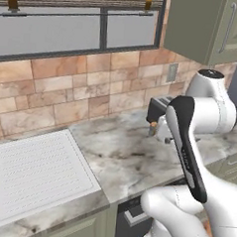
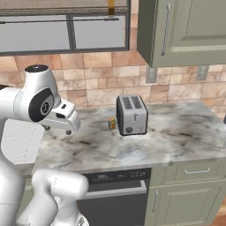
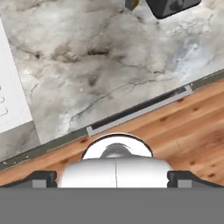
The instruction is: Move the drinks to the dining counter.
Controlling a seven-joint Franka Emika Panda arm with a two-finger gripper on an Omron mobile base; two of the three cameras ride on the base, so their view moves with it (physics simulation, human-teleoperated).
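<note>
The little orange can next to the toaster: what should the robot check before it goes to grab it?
1. Can standing upright on the worktop: ok.
2. Can free on its left side, the toaster close on its right: ok.
3. Gripper open and empty: ok.
4. Gripper lined up over the can: not ok, it looks down at the worktop's front edge.
5. Can located: ok.
6. Worktop between arm and can free of clutter: ok.

A small orange-yellow can (image 2: 112,123) stands upright on the marble worktop (image 2: 176,132), well ahead of the pincer (image 3: 113,176), touching nothing.
</note>
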